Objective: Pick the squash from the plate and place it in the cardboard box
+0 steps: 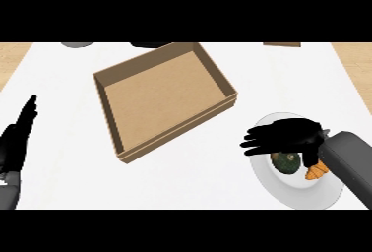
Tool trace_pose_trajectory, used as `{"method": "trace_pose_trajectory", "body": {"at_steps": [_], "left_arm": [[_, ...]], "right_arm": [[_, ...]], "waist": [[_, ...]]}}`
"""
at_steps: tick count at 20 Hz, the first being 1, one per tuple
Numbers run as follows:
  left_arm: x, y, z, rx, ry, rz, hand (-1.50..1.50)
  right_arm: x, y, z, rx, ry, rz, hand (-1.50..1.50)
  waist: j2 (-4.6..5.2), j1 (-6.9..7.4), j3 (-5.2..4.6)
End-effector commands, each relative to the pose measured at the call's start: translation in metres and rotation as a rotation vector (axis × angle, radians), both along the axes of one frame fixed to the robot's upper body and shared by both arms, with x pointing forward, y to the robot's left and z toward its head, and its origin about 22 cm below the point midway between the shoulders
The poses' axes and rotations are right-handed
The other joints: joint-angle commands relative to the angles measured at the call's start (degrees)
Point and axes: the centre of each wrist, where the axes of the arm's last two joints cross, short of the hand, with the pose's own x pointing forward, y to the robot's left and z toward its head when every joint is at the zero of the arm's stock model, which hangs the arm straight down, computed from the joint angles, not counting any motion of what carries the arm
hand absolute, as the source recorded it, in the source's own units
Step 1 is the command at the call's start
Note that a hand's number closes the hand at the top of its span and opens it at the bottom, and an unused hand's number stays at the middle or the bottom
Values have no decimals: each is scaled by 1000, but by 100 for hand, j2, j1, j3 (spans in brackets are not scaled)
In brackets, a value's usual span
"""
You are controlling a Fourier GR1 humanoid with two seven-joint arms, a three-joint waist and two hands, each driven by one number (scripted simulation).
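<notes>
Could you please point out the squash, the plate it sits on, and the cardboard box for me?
squash [286, 162], head view, on its dark green top below the right hand.
plate [291, 192], head view, on its bare white lower part.
cardboard box [163, 101], head view, on its brown floor.

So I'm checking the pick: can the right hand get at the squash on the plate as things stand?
Probably yes: the right hand hangs right over the squash on the plate, with nothing between them.

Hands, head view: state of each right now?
Left hand: open, fingers straight up, resting at the left edge, holding nothing.
Right hand: over the plate above the squash; open or closed cannot be told.
</notes>
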Motion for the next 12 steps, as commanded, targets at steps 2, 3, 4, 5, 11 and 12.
{"method": "trace_pose_trajectory", "body": {"at_steps": [2, 3, 4, 5, 11, 12], "left_arm": [[-4, -15, 7, -2, -4, 5, 0], [-1, -11, -5, -9, 2, -5, 0], [-3, -12, -6, -20, 11, 4, 0], [8, -4, 7, -2, 7, 0, 0], [-3, 8, 0, -2, 3, 5, 0], [5, -3, -9, 8, 9, 2, 0]], "right_arm": [[-9, 3, -10, -44, 28, 4, -150], [-6, 15, -24, -61, 37, -1, -150], [-5, 3, -13, -38, 40, -3, -150], [-1, 7, -8, -53, 33, 13, -150], [-16, 14, -34, 117, -76, -25, 150], [-9, 33, -35, 138, -91, -5, 150]], "waist": [[0, 17, 5], [11, 28, 5], [7, 16, 4], [9, 13, 4], [9, 2, 6], [24, 8, 6]]}}
